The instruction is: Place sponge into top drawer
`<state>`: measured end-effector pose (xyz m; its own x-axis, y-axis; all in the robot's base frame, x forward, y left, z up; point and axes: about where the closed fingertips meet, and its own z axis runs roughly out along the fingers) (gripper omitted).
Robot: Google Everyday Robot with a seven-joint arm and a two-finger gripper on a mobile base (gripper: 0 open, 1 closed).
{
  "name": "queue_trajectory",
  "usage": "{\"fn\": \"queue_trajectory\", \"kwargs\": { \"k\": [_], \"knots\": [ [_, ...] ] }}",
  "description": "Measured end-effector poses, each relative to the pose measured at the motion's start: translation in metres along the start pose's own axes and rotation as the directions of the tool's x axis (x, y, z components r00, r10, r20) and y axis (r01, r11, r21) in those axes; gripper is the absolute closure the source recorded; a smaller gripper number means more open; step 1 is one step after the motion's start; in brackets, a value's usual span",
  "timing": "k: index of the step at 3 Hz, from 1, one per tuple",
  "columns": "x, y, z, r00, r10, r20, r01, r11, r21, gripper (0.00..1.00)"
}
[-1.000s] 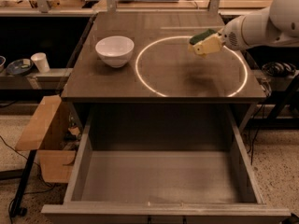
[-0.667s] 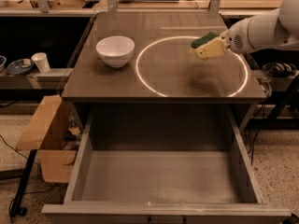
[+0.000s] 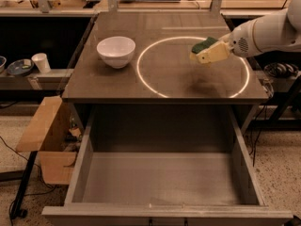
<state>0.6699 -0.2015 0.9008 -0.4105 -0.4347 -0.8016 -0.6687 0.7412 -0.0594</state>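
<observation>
Nearest us, the top drawer (image 3: 160, 180) stands pulled out below the tabletop's (image 3: 188, 81) front edge, grey, wide and shallow. Up over the tabletop's right side, the gripper (image 3: 224, 48) is clamped on the sponge (image 3: 208, 53), holding it clear of the surface: yellow foam body, dark green scrub top. We'd call it light, soft and squashy, best pinched across its foam sides.

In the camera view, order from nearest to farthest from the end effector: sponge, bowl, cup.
1. Yellow green-topped sponge, held in the end effector, at right.
2. Round white bowl, tabletop's left.
3. White paper cup, far left, off the tabletop.
</observation>
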Motion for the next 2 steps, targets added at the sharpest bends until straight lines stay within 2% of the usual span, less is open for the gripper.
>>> {"fn": "queue_trajectory", "kwargs": {
  "k": [1,2],
  "knots": [
    [0.009,0.008,-0.011,1.000,-0.011,0.010,0.012,0.9998,-0.014,1.00],
    [0.019,0.016,-0.027,0.999,-0.032,0.035,0.034,0.9981,-0.051,1.00]
  ]
}}
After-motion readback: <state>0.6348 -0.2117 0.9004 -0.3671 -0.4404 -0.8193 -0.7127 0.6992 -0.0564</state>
